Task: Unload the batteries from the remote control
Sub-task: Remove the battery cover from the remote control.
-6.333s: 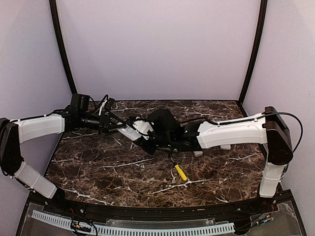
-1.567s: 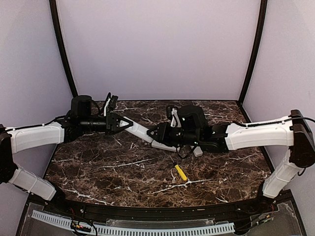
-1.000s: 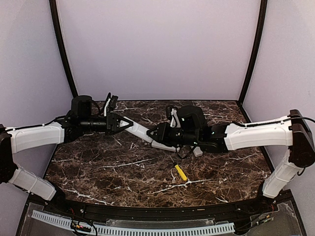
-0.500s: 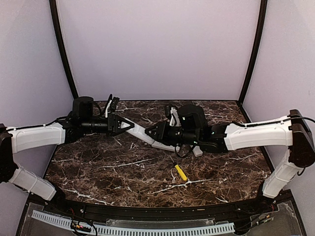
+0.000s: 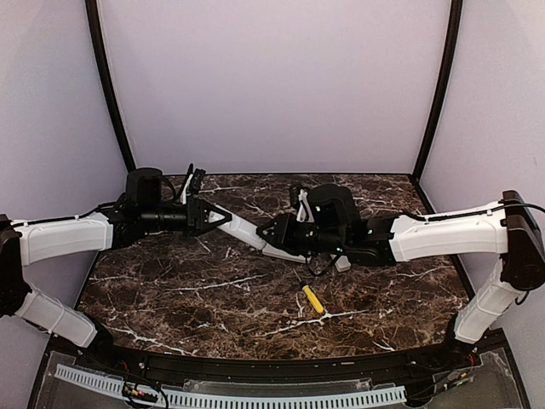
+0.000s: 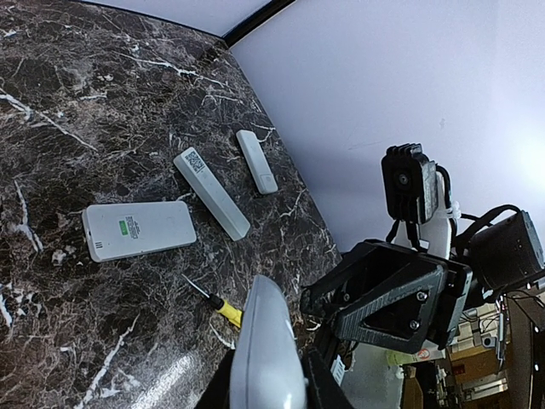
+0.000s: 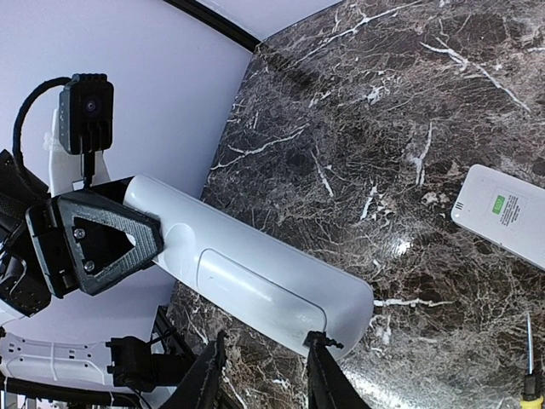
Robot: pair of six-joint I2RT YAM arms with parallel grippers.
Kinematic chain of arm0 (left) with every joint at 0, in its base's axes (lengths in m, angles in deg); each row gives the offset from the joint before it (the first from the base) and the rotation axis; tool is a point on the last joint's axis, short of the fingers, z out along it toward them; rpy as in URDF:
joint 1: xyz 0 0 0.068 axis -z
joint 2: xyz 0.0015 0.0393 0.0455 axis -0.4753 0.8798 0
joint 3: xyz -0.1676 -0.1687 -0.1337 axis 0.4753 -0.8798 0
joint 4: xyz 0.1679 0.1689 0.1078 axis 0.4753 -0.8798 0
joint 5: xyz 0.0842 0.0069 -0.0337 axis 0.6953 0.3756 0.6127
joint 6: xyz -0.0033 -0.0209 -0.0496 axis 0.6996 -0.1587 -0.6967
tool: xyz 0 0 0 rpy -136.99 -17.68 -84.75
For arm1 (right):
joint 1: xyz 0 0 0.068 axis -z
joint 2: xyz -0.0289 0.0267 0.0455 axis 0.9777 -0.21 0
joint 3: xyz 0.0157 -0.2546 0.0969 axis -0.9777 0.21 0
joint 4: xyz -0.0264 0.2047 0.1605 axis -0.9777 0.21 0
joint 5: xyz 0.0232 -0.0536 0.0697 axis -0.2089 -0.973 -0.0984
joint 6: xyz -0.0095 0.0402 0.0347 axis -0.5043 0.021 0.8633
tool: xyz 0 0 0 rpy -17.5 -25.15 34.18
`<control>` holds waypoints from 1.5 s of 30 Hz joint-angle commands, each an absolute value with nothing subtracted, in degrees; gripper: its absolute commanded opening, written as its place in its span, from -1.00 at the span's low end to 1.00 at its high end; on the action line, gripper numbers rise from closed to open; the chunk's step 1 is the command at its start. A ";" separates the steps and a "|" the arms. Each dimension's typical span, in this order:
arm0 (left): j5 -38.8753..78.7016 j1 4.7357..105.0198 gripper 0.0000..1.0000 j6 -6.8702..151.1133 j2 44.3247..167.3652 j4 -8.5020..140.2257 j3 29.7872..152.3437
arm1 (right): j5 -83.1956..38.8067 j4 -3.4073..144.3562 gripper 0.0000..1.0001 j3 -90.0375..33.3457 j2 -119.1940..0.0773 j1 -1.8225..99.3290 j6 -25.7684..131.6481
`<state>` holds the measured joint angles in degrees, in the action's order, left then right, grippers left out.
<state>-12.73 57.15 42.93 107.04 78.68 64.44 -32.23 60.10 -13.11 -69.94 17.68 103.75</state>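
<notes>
The left gripper (image 5: 213, 217) is clamped on one end of the white remote (image 7: 255, 273) and holds it in the air over the middle of the desk (image 5: 170, 290), tilted down toward the right. The right gripper (image 7: 266, 362) is at the remote's other end. Its jaws stand narrowly apart with nothing seen between them, and one fingertip (image 7: 318, 345) is against the remote's lower edge. The cover (image 7: 255, 285) on the remote's back is shut, so the batteries cannot be seen. A screwdriver (image 5: 312, 298) lies below, right of the middle and toward the near edge. Near it a flat box (image 6: 139, 230) and two slim bars (image 6: 211, 192) (image 6: 256, 160) lie apart on the desk.
</notes>
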 commanded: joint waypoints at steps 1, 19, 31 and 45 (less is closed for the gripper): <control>-13.38 57.38 -1.00 43.40 106.29 79.36 63.72 | -32.75 59.95 -0.37 -13.27 -70.01 17.95 104.05; -14.19 57.36 -1.00 42.95 106.41 80.10 63.59 | -31.68 59.86 -0.37 -14.28 -71.64 17.98 103.78; -14.99 57.38 -1.00 42.31 106.84 80.88 63.46 | -30.95 59.69 -0.38 -15.02 -72.55 17.96 103.43; -14.98 57.47 -1.00 42.29 107.06 80.90 63.29 | -30.11 56.83 -0.40 -14.66 -72.39 17.99 102.76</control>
<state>-13.36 57.15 42.49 107.26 78.89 64.11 -30.92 60.08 -13.88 -71.80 17.68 103.60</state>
